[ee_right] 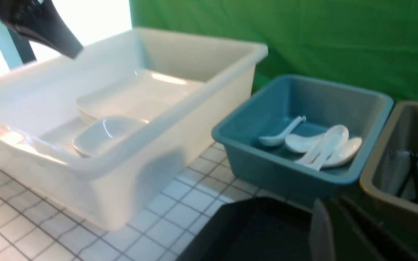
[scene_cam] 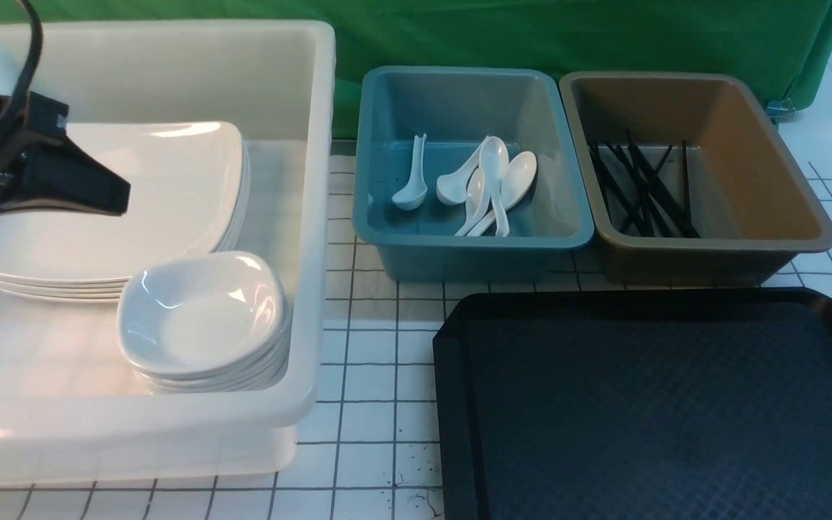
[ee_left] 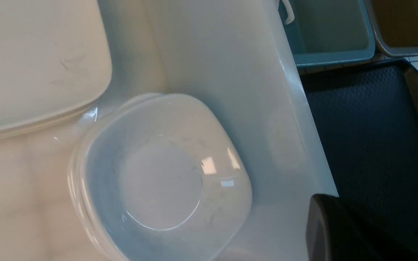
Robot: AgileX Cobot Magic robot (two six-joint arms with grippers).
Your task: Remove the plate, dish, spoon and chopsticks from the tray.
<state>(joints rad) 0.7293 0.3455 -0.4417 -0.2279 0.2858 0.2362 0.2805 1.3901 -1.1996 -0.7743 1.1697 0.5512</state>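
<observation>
Left end effector [scene_cam: 116, 198] closed, empty, over plate [scene_cam: 149, 209] stack in white tub [scene_cam: 315, 238]. Right end effector [ee_right: 330, 235] closed, empty, nearer tray [scene_cam: 661, 404]. Tray bare; spoons [scene_cam: 492, 184], chopsticks [scene_cam: 640, 191] binned beyond.

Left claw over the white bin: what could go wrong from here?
1. The left claw hangs shut above the stacked plates; dropping or swinging low could strike the top plate.
2. The stack of small dishes sits close to the white bin wall, so a sideways sweep could knock it.
</observation>
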